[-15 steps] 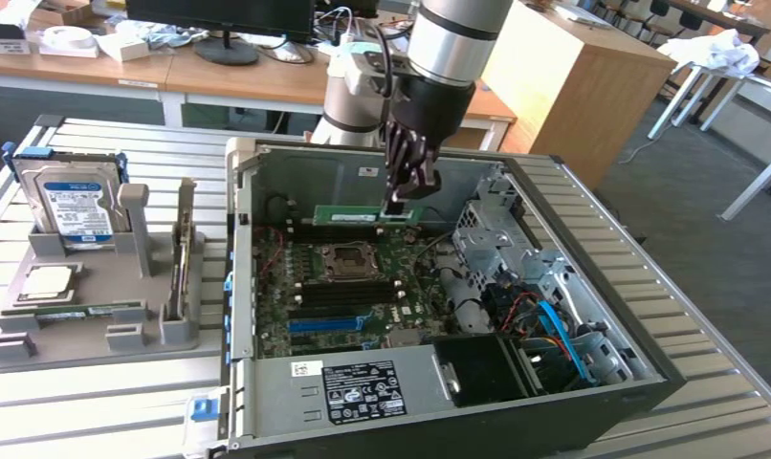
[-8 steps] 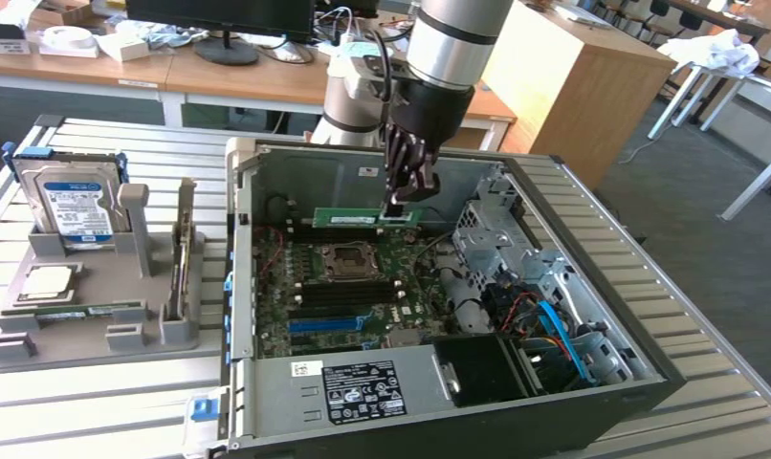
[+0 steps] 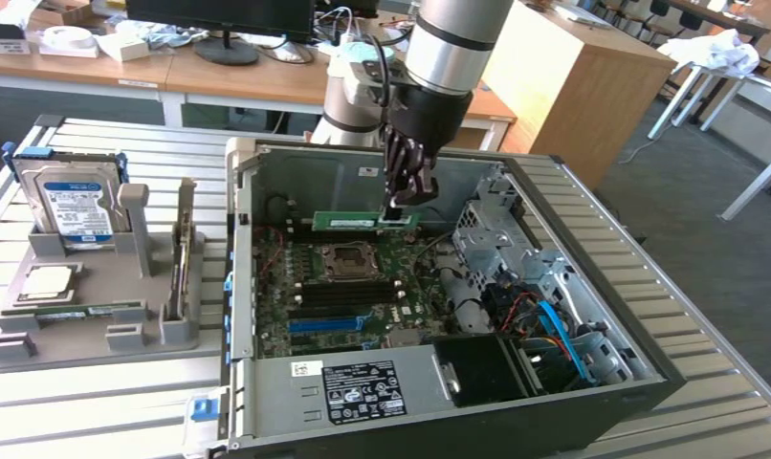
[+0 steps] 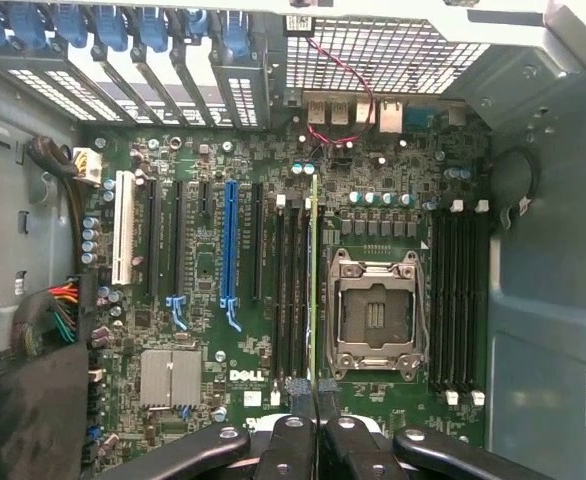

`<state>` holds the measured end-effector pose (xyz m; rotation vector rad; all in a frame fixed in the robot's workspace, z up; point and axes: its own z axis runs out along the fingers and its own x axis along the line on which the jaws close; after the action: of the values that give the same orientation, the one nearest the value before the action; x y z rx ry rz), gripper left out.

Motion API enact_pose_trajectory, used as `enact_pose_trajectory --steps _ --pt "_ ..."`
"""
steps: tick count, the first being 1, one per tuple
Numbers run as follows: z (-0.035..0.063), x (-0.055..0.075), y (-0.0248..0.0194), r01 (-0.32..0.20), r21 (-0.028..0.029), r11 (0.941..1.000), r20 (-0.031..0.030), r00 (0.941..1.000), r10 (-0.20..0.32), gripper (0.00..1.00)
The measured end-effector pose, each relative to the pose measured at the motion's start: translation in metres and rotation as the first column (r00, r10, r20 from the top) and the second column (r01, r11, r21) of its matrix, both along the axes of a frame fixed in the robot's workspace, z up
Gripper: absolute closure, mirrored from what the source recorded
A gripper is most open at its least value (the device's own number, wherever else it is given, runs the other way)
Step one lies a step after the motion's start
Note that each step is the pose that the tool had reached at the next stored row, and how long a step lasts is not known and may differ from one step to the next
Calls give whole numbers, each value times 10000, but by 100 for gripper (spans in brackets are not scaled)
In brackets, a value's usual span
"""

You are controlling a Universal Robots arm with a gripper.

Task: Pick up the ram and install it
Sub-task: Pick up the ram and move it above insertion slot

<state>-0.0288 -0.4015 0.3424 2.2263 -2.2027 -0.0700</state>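
Green ram [image 3: 354, 222] pinched tight in gripper [image 3: 404, 214], hanging on edge inside case [image 3: 360, 174], over motherboard [image 3: 341, 292], near socket [image 3: 350, 256].

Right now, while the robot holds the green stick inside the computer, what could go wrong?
The gripper pinches the ram at one end, so it might tip when pushed down. The black slots are narrow and sit close beside the open CPU socket; a stick that lands off line could bump the socket instead of sliding in.
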Motion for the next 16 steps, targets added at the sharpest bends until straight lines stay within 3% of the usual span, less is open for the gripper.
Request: enact_pose_trajectory --steps 16 --pt "-48 -12 0 1 0 10000 0 10000 -1 89"
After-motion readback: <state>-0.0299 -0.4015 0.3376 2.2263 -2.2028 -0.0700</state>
